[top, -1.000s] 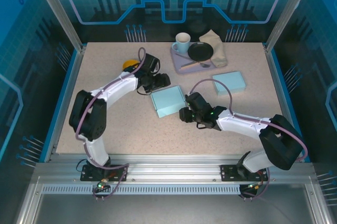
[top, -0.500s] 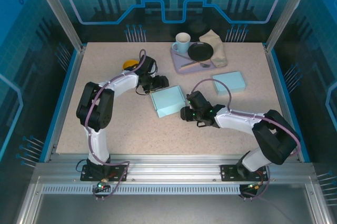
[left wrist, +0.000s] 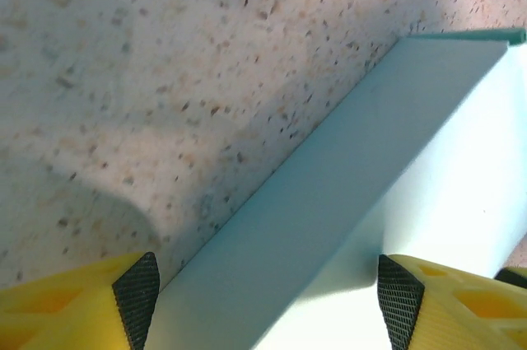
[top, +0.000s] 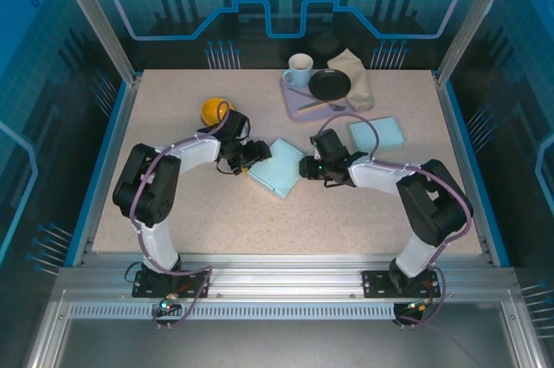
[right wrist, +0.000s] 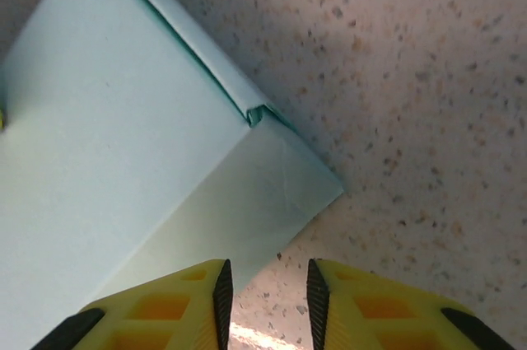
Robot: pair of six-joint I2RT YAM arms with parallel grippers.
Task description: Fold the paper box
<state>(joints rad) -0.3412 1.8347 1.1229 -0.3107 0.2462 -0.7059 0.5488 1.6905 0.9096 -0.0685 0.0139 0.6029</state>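
The paper box (top: 277, 169) has been turned from square-on to a diamond at mid-frame, and both arms have been drawn in beside it.

The left pincer (top: 248, 153) is set wide, astride the box's left edge in the left wrist view; whether the wall is pressed cannot be told. The right pincer (top: 305, 166) is narrow, with nothing between its tips, and the box's corner lies just ahead on the tabletop (top: 346, 212). A seam near that corner gapes slightly, so the folding is judged unfinished.
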